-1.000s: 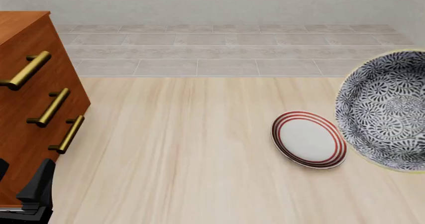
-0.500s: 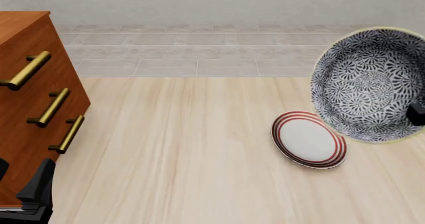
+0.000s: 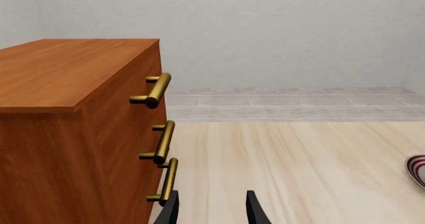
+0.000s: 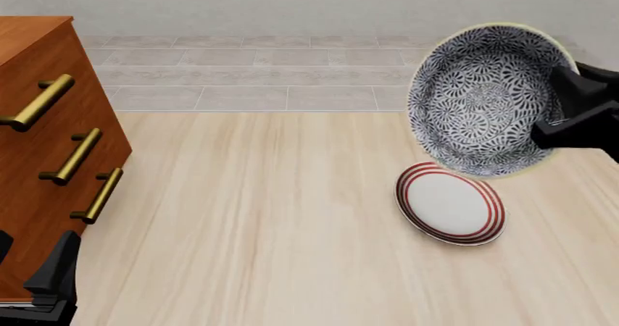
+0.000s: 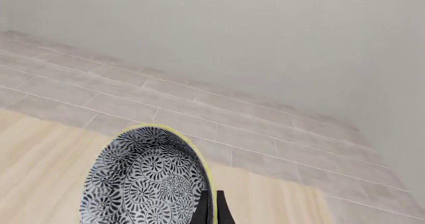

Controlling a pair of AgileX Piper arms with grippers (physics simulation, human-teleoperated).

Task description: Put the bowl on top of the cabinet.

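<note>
The blue-and-white patterned bowl [image 4: 486, 99] hangs tilted in the air above the table's right side, its inside facing the camera. My right gripper [image 4: 559, 116] is shut on the bowl's right rim. In the right wrist view the bowl [image 5: 146, 181] fills the lower part, with my right gripper [image 5: 208, 213] pinching its yellowish rim. The reddish-brown cabinet [image 4: 39, 152] stands at the far left, its flat top [image 3: 63, 69] bare. My left gripper [image 3: 211, 210] is open and holds nothing, low beside the cabinet's front; in the front view the left gripper [image 4: 48, 286] shows only as dark parts at the bottom left.
A white plate with red rings [image 4: 450, 203] lies on the table just below the raised bowl; its edge [image 3: 417, 168] shows in the left wrist view. Three brass handles [image 4: 72, 156] stick out from the cabinet's front. A grey tiled strip [image 4: 290, 72] and a wall lie beyond the table.
The right gripper has carried the bowl up and to the left, from the right edge of the view to above the plate. The left arm has stayed still.
</note>
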